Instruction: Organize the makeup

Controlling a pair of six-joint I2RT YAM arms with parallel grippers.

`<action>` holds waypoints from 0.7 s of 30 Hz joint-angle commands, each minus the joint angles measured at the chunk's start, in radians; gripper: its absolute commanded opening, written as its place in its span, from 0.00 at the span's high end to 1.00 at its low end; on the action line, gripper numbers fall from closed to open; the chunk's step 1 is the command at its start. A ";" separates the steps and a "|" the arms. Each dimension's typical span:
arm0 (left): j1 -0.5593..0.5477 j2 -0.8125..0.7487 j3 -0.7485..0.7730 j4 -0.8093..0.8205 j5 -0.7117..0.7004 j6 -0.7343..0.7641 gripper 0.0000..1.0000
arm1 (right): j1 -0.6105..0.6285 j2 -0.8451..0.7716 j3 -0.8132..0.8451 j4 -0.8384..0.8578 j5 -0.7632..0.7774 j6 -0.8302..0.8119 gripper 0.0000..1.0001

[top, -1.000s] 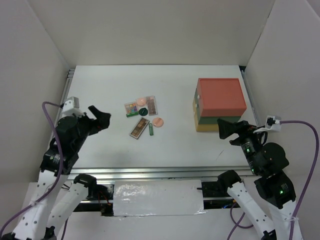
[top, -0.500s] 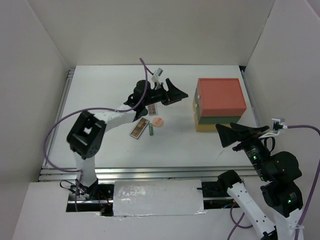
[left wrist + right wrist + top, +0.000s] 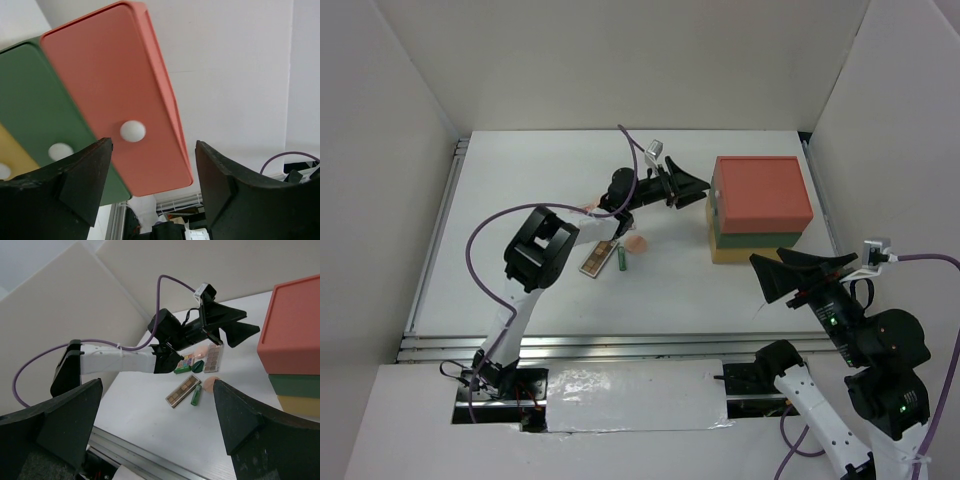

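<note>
The makeup lies in a cluster at the table's middle. A brown palette [image 3: 599, 257], a green tube [image 3: 622, 258] and a peach compact [image 3: 636, 243] show in the top view; the rest is partly hidden under my left arm. The right wrist view shows the brown palette [image 3: 185, 390], green tube [image 3: 196, 395], a second palette [image 3: 216, 354], a multicolour palette [image 3: 188, 360] and a dark green compact [image 3: 198, 365]. My left gripper [image 3: 690, 187] is open and empty, just left of the drawer box [image 3: 760, 205]; its jaws [image 3: 152, 150] face the red drawer's white knob [image 3: 132, 130]. My right gripper [image 3: 790, 268] [image 3: 157, 390] is open and empty, in front of the box.
The box has a red drawer [image 3: 110, 100] on top, a green one [image 3: 35, 110] and a yellow one [image 3: 7, 160], each with a white knob. White walls enclose the table on three sides. My left arm [image 3: 125, 360] stretches low over the makeup.
My left arm has swung from the table's left side across the makeup to the drawer box. My right gripper has drawn back a little from the box and stands open.
</note>
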 commanded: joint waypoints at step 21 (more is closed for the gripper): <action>-0.023 0.035 0.133 -0.108 -0.025 0.055 0.37 | 0.002 0.059 0.036 0.036 -0.062 0.007 0.00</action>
